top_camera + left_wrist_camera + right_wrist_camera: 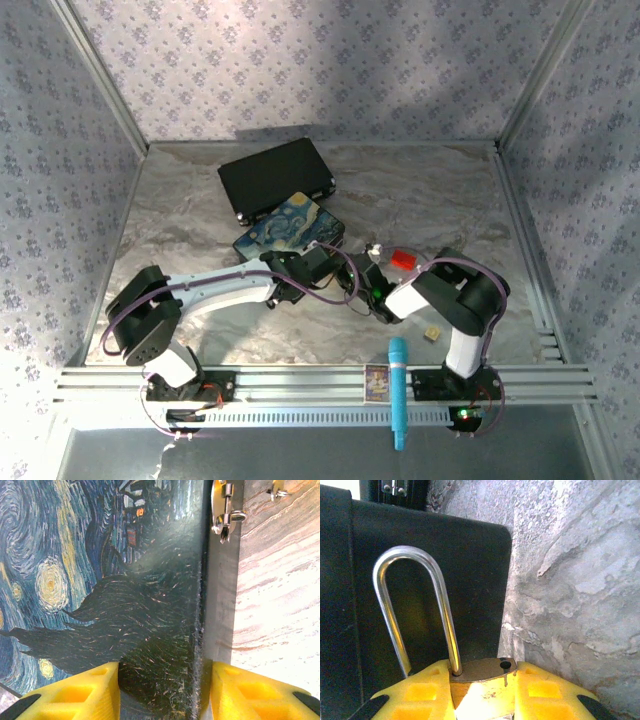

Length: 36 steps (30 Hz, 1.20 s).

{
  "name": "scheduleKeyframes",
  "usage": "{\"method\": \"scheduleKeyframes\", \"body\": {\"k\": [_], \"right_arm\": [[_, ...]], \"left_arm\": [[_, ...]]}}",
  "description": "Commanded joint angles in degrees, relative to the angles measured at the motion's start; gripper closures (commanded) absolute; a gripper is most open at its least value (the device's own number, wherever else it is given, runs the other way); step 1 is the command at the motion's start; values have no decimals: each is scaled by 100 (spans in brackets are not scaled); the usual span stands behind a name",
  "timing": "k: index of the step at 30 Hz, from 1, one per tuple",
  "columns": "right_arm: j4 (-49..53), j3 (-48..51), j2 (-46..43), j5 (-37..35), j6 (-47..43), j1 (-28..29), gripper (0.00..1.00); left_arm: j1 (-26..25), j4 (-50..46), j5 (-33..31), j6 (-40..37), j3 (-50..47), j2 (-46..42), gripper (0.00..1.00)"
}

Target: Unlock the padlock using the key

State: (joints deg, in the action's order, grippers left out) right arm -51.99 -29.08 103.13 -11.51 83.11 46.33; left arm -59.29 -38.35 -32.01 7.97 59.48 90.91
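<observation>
The padlock point(480, 670) sits upright in the right gripper point(482, 677). Its brass body is pinched between the yellow fingers point(427, 690), which are closed to a narrow gap on it, and the silver shackle rises beyond the fingertips. One shackle leg is seated in the body, and an empty hole shows beside it. Just ahead of this gripper lies a red block point(402, 259). To the left, the left gripper point(165, 670), about half open, clasps the edge of the painted box point(75, 580).
</observation>
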Motion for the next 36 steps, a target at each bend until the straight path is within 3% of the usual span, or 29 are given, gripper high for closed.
{"method": "scheduleKeyframes", "body": {"k": [1, 4, 9, 14, 18, 21, 25, 27, 31, 36], "right_arm": [[48, 21, -4, -231, -155, 28, 100], [170, 3, -14, -50, -264, 2, 100], [1700, -145, -304, 1046, -845, -235, 100], [4012, -457, -887, 1601, -1794, -487, 100], [5855, -1060, -794, 2298, -2783, -851, 100], [7326, -1633, -577, 2280, -3632, -982, 100], [8452, -2057, -339, 2311, -4284, -1134, 98], [9070, -2252, -234, 2061, -4520, -1146, 99], [9408, -2241, -428, 1739, -4593, -1135, 98], [9833, -2277, -660, 1045, -4509, -1065, 92]], "left_arm": [[-57, -561, 1153, 40, -271, 269, 55], [-52, -586, 1101, 64, -254, 274, 55], [-39, -617, 938, 202, -133, 227, 54], [-39, -809, 652, 375, 176, 256, 53], [-31, -858, 474, 464, 297, 228, 51], [-39, -874, 372, 536, 342, 174, 48], [-46, -962, 194, 715, 385, 44, 41], [-63, -1029, 35, 901, 371, -15, 31], [-108, -1282, -354, 1429, 342, -65, 4], [-137, -1582, -649, 1901, 382, 96, 0]]}}
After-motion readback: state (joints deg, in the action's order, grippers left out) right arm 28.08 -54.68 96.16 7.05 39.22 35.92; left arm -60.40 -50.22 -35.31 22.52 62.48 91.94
